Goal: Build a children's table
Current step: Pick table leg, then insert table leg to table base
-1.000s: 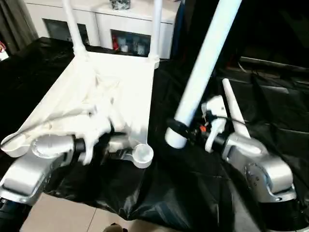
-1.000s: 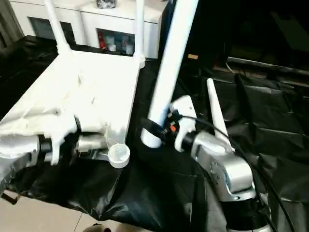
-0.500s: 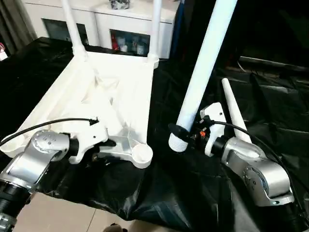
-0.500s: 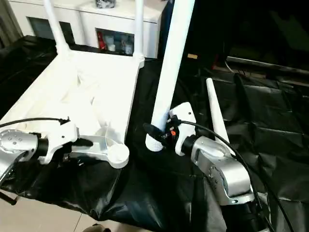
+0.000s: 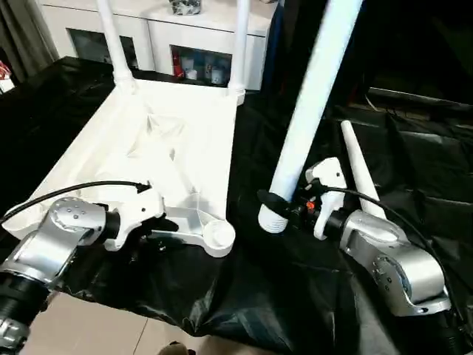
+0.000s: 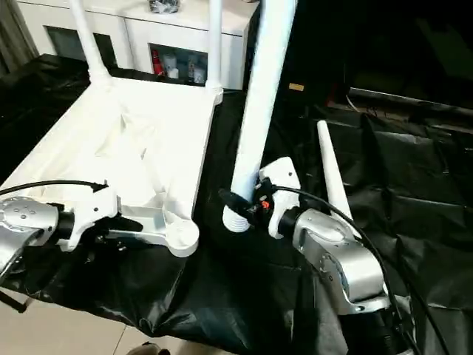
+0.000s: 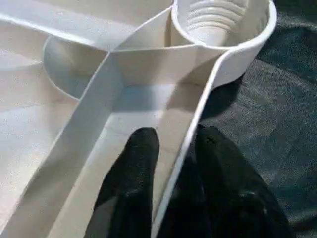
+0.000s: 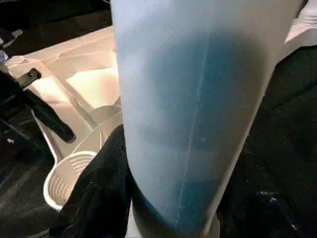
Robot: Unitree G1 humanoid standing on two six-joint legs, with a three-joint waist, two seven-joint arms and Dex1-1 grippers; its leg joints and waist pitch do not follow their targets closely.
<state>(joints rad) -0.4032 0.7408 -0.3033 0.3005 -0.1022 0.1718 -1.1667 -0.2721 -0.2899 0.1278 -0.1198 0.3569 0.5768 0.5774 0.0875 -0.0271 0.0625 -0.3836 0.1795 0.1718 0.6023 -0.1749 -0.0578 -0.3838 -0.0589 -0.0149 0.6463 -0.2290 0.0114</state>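
Note:
The children's table top (image 5: 148,148) lies underside up on black cloth, with two white legs (image 5: 111,37) (image 5: 239,44) standing in its far corner sockets. My left gripper (image 7: 176,144) straddles the near rim beside the empty near-right socket (image 5: 219,235). One finger is inside the rim and one outside, with a narrow gap left on the inner side. My right gripper (image 5: 277,203) is shut on a third leg (image 5: 310,111), held nearly upright. That leg's ribbed lower end hangs just right of that socket. A fourth leg (image 5: 356,174) lies on the cloth behind my right arm.
A white cabinet (image 5: 207,29) stands behind the table top. The black cloth (image 5: 295,296) covers the work surface and droops over its front edge, with pale floor (image 5: 111,333) below. My left arm's black cable arcs over the near rim.
My left gripper's fingers have narrowed around the near rim. The held leg has stayed close beside the empty socket, tilting only slightly. The camera view has stayed essentially the same.

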